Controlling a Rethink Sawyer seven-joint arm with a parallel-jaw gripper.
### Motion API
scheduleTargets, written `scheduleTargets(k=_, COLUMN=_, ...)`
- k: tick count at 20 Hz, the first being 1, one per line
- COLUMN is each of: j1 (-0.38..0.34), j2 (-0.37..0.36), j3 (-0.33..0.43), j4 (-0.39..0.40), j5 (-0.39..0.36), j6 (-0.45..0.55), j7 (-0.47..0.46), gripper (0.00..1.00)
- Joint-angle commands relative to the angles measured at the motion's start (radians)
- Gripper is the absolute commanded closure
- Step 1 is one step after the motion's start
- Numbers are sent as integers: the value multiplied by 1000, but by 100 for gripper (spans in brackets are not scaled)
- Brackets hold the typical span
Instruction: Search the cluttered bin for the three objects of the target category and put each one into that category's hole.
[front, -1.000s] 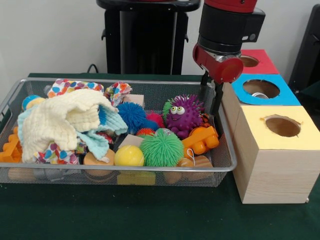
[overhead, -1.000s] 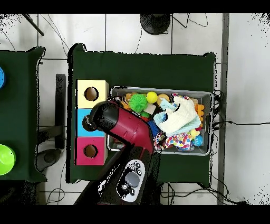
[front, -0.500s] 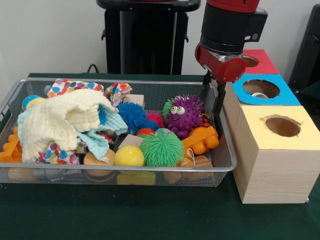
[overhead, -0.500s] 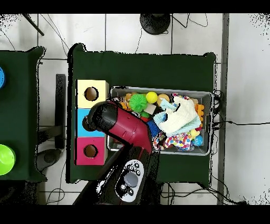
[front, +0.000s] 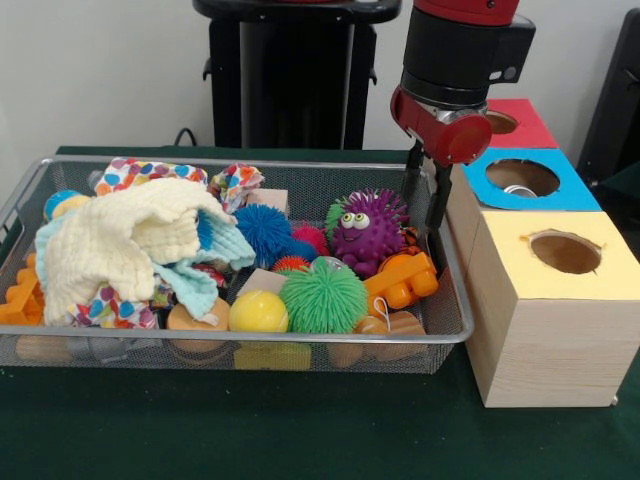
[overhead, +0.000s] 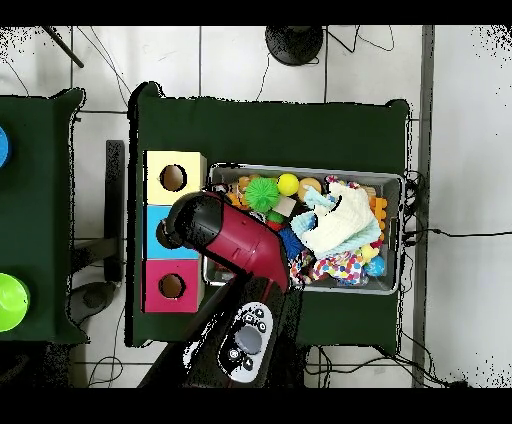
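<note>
Now we see silver wire-mesh bin (front: 60, 345) packed with toys, cloths heaped over one end, so targets likely part buried. Three wooden boxes with yellow, blue, red holed tops (front: 545, 300) stand touching bin's end, short carry. Black gripper (front: 424, 205) hangs at that end to the right of purple spiky googly-eyed ball (front: 366, 232), fingers apart, empty, touching nothing we can make out.

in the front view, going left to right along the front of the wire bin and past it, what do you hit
cream cloth → yellow ball → green spiky ball → orange toy block → yellow-topped wooden box
</note>
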Motion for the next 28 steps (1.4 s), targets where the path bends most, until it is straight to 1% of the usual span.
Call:
scheduleTargets(k=1, j1=-26, j2=13, j3=85, j4=-4, j5=-35, j6=98, j7=116, gripper=0)
scheduleTargets(k=5, j1=-24, j2=12, j3=86, j4=0, j5=-33, j6=90, j7=119, gripper=0)
scheduleTargets(k=9, j1=13, j2=-14, j3=55, j4=36, j5=-38, j6=88, j7=145, gripper=0)
scheduleTargets(k=11, j1=17, j2=-47, j3=48, j4=79, j5=-46, j6=80, j7=130, gripper=0)
scheduleTargets(k=14, j1=18, j2=-121, j3=19, j4=163, j5=-71, j6=82, j7=91, gripper=0)
scheduleTargets(k=16, j1=34, j2=-167, j3=-18, j4=214, j5=-94, j6=111, j7=86, gripper=0)
scheduleTargets(k=19, j1=39, j2=-202, j3=-52, j4=249, j5=-132, j6=137, j7=76, gripper=0)
scheduleTargets(k=21, j1=41, j2=-215, j3=-62, j4=261, j5=-146, j6=149, j7=84, gripper=0)
scheduleTargets(k=23, j1=37, j2=-227, j3=-51, j4=276, j5=-142, j6=159, j7=100, gripper=0)
scheduleTargets(k=25, j1=46, j2=-224, j3=-48, j4=277, j5=-139, j6=161, j7=130, gripper=0)
scheduleTargets(k=28, j1=57, j2=-204, j3=-41, j4=276, j5=-133, j6=132, j7=158, gripper=0)
